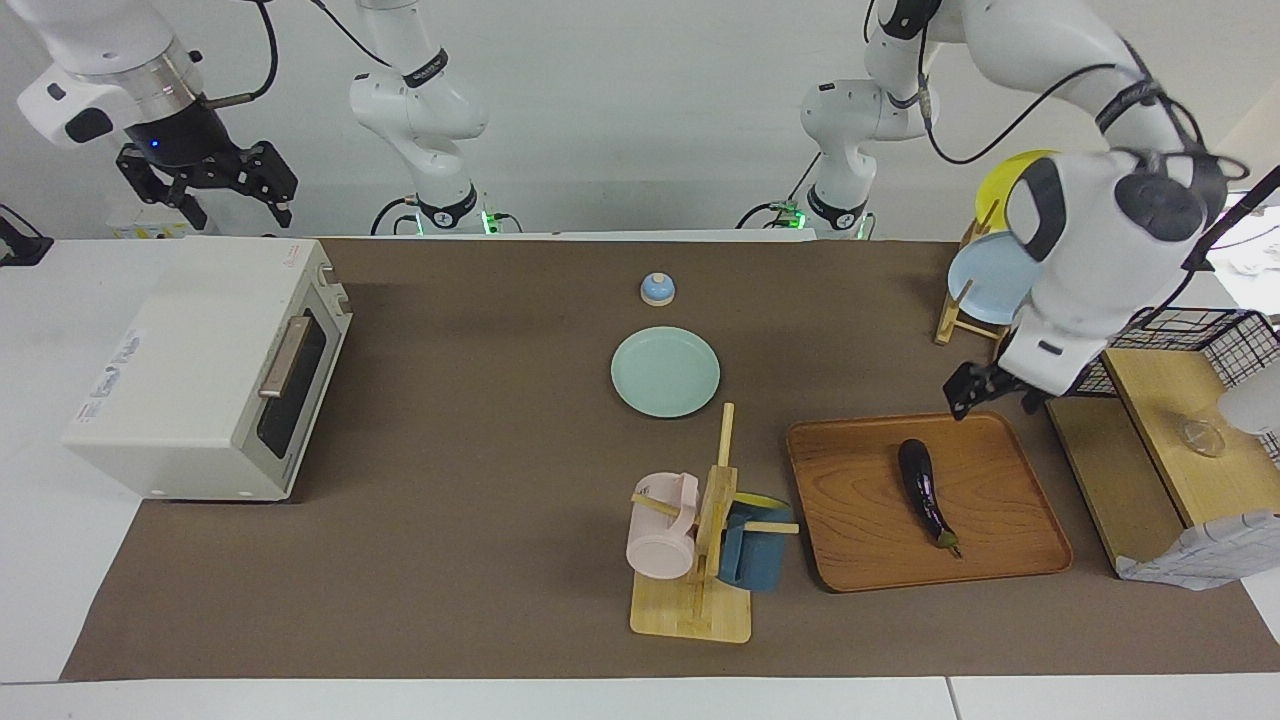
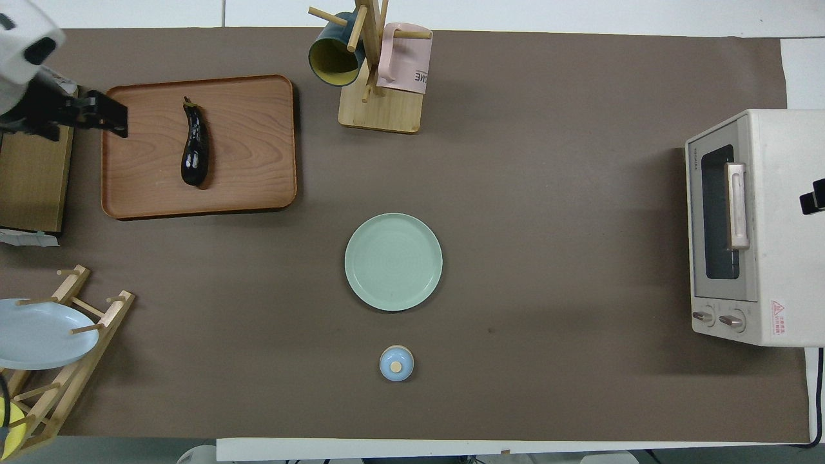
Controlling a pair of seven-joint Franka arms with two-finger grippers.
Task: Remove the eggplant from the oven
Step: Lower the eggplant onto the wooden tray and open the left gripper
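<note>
Eggplant out, oven shut.
Eggplant lies crosswise mid wooden tray; left gripper spread empty over tray's corner, nearest; right gripper spread empty above oven.

A big table is wearing a brown mat. The white oven is sitting at the right arm's end, with its door shut. A green plate, a little blue bell, a mug stand, a wooden tray and a plate rack are sitting on the mat too.
</note>
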